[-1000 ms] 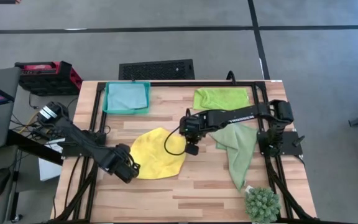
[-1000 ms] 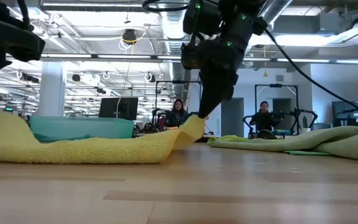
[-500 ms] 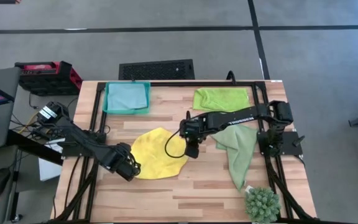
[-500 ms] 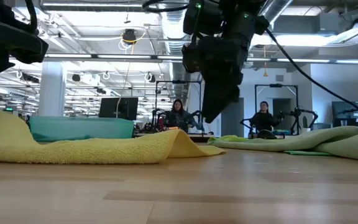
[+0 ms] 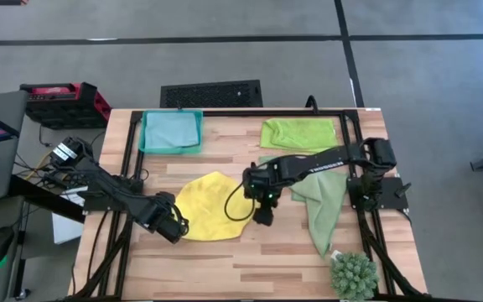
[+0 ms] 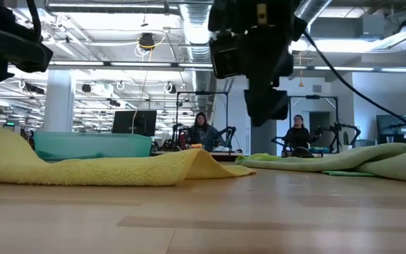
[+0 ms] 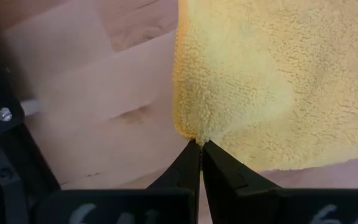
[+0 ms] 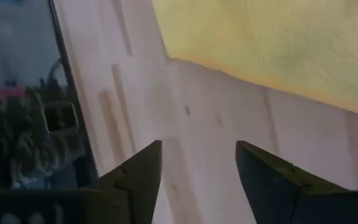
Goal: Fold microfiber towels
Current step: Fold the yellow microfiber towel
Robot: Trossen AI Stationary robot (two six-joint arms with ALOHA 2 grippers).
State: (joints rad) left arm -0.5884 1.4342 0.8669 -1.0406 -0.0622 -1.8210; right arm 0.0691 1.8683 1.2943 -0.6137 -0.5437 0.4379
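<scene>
While the yellow towel lies loosely spread just left of the middle of the wooden table, both dark arms reach toward it from opposite sides. The left claw sits at the towel's 8 o'clock edge, its two fingers pressed together and pinching a corner of the fuzzy yellow cloth, which rises in a low hump there. The right claw hangs above bare wood at the towel's 3 o'clock side, just beside its edge, with its fingers spread wide and nothing between them.

The other three towels lie elsewhere on the table. At 11 o'clock, the light blue towel rests folded inside a teal tray. At 1 o'clock, the lime green towel lies flat as a folded rectangle. At 3 o'clock, the sage green towel sprawls unfolded, trailing toward 5 o'clock, partly under the right arm. A small spiky green plant stands at the 5 o'clock corner, just beyond that towel's tip.

From table height, two people appear far off in the room behind.
</scene>
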